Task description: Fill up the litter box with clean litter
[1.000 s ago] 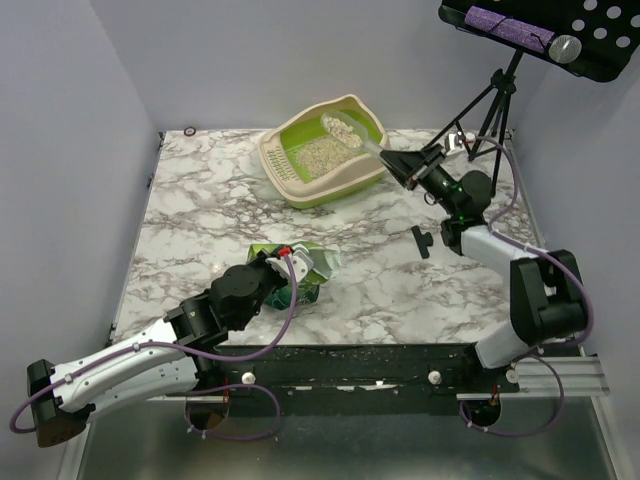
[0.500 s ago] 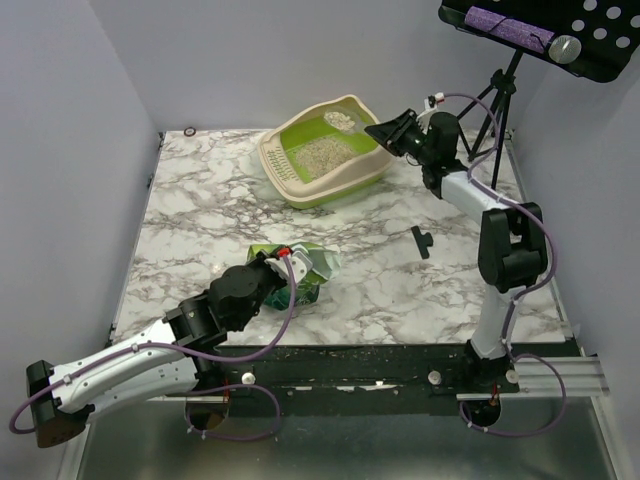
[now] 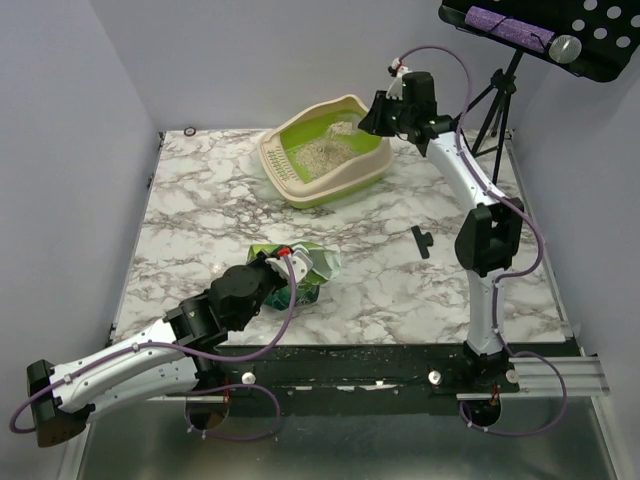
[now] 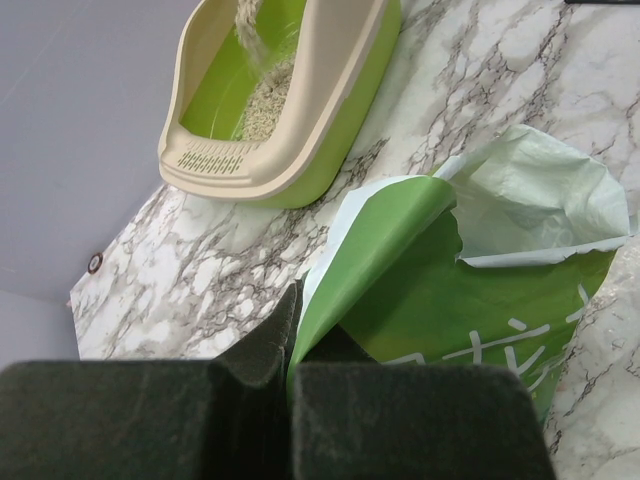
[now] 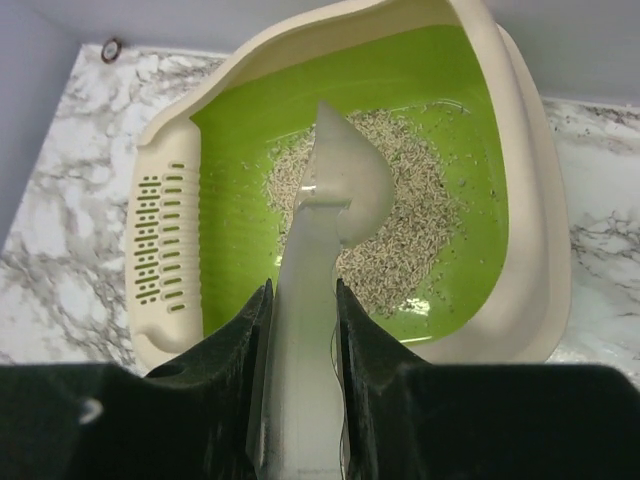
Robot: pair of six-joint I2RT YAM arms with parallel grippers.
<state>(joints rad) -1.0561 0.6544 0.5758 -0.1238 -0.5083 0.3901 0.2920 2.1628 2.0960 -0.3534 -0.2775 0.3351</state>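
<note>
The litter box (image 3: 283,172), lime-green inside with a beige rim, stands at the back of the table. It also shows in the left wrist view (image 4: 335,85) and the right wrist view (image 5: 528,200). A patch of litter (image 3: 320,153) (image 5: 420,220) lies in it. My right gripper (image 3: 376,114) (image 5: 302,292) is raised over the box's right end, shut on the handle of a clear scoop (image 5: 335,185) tipped down into the box. Litter (image 4: 246,22) falls from above. My left gripper (image 3: 286,260) (image 4: 290,300) is shut on the edge of the green printed bag (image 3: 308,272) (image 4: 470,290).
A small black part (image 3: 422,240) lies on the marble table right of centre. A tripod (image 3: 492,105) and a black perforated tray (image 3: 545,35) stand at the back right. A small ring (image 3: 190,131) lies at the back left corner.
My right arm has come down and swung left over the box's right end, turning the scoop from level to tipped down. The left arm and the bag have not moved.
</note>
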